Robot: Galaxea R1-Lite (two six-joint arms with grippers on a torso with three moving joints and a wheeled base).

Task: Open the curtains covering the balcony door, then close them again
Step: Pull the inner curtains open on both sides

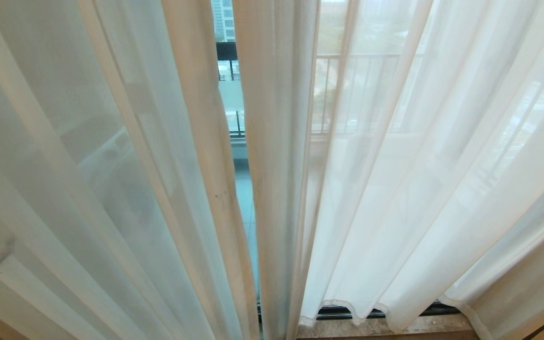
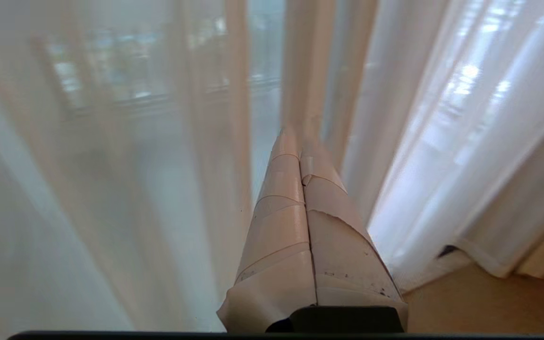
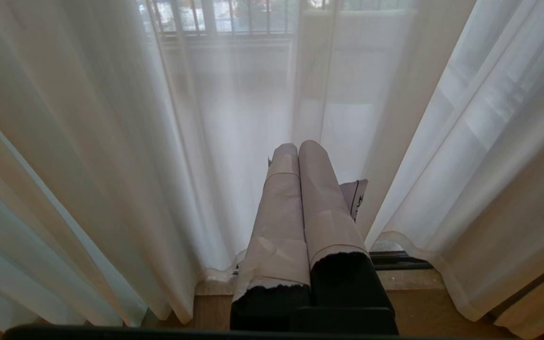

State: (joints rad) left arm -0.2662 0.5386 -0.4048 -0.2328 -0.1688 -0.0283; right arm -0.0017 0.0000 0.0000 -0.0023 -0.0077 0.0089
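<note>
Because the curtains (image 1: 395, 189) are sheer enough for the railing (image 1: 361, 59) and buildings outside to show through them, they are likely very light and limp, with no stiffness to push against: a shove at one spot would probably only dent a fold while the rest hangs where it is. They hang floor-length across the balcony door (image 1: 236, 113), two panels meeting near the middle of the head view with a narrow slit between them where bare glass shows; the wavy hem (image 1: 347, 309) stops just above the dark door track (image 1: 333, 312) and the stone sill (image 1: 432, 326). The best hold looks to be the thicker, doubled inner edge (image 1: 215, 189) of a panel beside that slit, where several layers gather into a cream band and would give the jaws more to bite than a single film of cloth. The weave may be slippery and could snag on the tape wrapped round the fingers, so a gentle sideways draw seems wiser than a tug. The left gripper (image 2: 295, 137) points at the slit with its taped jaws pressed together and nothing between them. The right gripper (image 3: 298, 151) sits low near the hem, its jaws likewise closed and empty, close to the cloth but not visibly gripping it.
</note>
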